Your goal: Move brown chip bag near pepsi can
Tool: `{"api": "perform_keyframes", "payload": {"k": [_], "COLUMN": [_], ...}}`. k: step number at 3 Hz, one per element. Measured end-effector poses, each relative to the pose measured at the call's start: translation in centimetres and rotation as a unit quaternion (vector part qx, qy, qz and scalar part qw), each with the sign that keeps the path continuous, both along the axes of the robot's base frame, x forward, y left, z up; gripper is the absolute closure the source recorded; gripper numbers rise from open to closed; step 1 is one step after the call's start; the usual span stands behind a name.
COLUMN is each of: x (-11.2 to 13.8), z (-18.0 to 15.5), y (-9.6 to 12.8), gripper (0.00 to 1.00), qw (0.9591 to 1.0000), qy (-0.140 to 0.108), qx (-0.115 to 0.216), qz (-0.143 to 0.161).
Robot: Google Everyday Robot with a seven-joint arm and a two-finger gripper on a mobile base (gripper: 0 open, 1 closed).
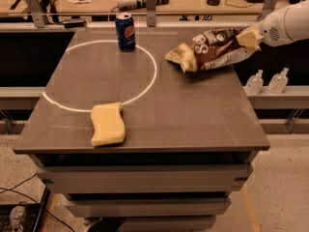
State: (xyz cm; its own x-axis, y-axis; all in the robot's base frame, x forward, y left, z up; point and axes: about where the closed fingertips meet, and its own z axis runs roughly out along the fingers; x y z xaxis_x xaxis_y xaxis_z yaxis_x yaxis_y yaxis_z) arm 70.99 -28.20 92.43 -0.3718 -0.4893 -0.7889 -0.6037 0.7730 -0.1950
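Behind the table (183, 115) are long desks with wires and small things on them. My fingers (247, 37) are over the table's far right corner. They are pinched shut on the tan right end of the brown chip bag (212, 50). The bag hangs from them a bit above the table, with a shadow under it. Its long side runs left and right, and its other tan end points left and a little down.

From my fingers the bag stretches left. The pepsi can (125, 31) is further that same way, well apart from the bag. It stands up at the back of the table, right at the white ring (149, 76). So I think the next move is to carry the bag left toward the can without knocking it over.

The bag has big white letters, but it is too crinkled for me to read the word. The can shows its round red, white and blue mark. A yellow sponge (107, 124) lies near the front edge, far from both.
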Motion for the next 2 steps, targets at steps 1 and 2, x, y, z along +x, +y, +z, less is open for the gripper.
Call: {"api": "perform_keyframes", "payload": {"k": [1,2], "x": [1.7,3.3], "z": [3.0,5.0], "y": [0.3,1.9], "gripper": [1.0,1.0], "qw": [0.9982,0.9953], "qy": [-0.047,-0.071], "qx": [0.036,0.066], "qz": [-0.011,0.006]}}
